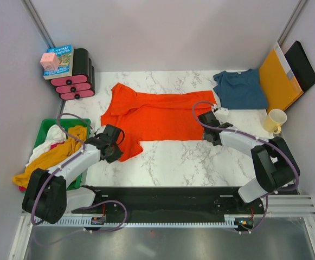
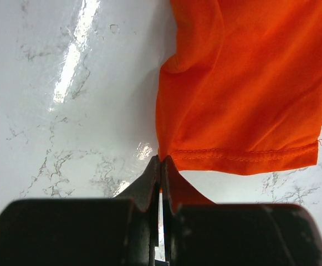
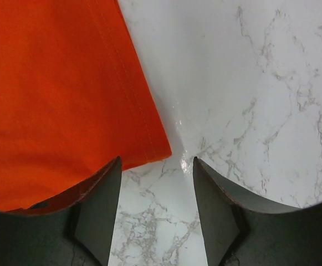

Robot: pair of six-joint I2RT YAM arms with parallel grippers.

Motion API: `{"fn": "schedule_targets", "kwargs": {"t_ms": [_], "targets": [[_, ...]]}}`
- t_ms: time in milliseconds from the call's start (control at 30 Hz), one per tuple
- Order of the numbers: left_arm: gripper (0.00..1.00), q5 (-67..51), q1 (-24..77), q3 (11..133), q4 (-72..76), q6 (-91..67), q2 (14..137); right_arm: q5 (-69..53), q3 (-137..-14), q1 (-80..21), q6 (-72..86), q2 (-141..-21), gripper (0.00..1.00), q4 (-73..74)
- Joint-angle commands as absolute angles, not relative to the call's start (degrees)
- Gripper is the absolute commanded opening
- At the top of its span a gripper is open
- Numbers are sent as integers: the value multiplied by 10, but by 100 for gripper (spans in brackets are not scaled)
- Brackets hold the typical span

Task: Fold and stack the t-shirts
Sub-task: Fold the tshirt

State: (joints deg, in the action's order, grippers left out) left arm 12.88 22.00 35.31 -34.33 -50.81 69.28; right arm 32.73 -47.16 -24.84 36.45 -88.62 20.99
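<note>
The orange-red t-shirt (image 1: 152, 116) lies spread across the middle of the marble table. My left gripper (image 1: 115, 147) sits at its near left corner. In the left wrist view the left gripper (image 2: 161, 162) is shut, with the stitched hem corner of the orange-red t-shirt (image 2: 244, 94) pinched between its tips. My right gripper (image 1: 205, 125) is at the shirt's near right corner. In the right wrist view the right gripper (image 3: 155, 163) stands open. The hem corner of the orange-red t-shirt (image 3: 55, 100) lies just ahead of the gap, and nothing is held. The teal-blue t-shirt (image 1: 239, 89) lies folded at the back right.
A green bin (image 1: 43, 127) at the left holds mustard-yellow and white garments (image 1: 54, 149). At the back left stand pink-and-black boxes (image 1: 76, 78) and a book (image 1: 60, 60) with a pink cube (image 1: 50, 61) on it. On the right are a cream mug (image 1: 275, 120), an orange-yellow envelope (image 1: 278, 78) and a black folder (image 1: 302, 64).
</note>
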Motion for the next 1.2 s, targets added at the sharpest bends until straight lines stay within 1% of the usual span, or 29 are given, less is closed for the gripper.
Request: {"fn": "schedule_targets", "kwargs": {"t_ms": [0,233,533,567,600,700,733,767,800,933,1067,1167], "targets": [[2,128,223,375,-346,-480,673,327,-493,-245,381,-882,61,172],[2,123,223,375,-346,-475,681,322,-488,-242,388,-917,62,167],[2,121,223,377,-346,-475,686,293,-469,-231,412,-962,59,162],[2,120,222,377,-346,-475,686,288,-470,-228,417,-967,57,163],[2,120,223,377,-346,-475,685,285,-470,-228,417,-973,45,162],[2,122,222,377,-346,-475,684,277,-461,-227,430,-974,25,163],[2,124,223,377,-346,-477,683,276,-457,-226,433,-972,12,163],[2,124,222,378,-346,-477,681,277,-453,-227,436,-968,5,163],[2,125,222,377,-346,-477,680,279,-441,-227,442,-955,0,163],[2,128,223,383,-350,-479,673,281,-419,-228,447,-912,0,169],[2,128,224,397,-364,-481,646,294,-422,-244,468,-850,0,224],[2,134,227,410,-375,-483,614,300,-421,-250,487,-782,0,263]]}}
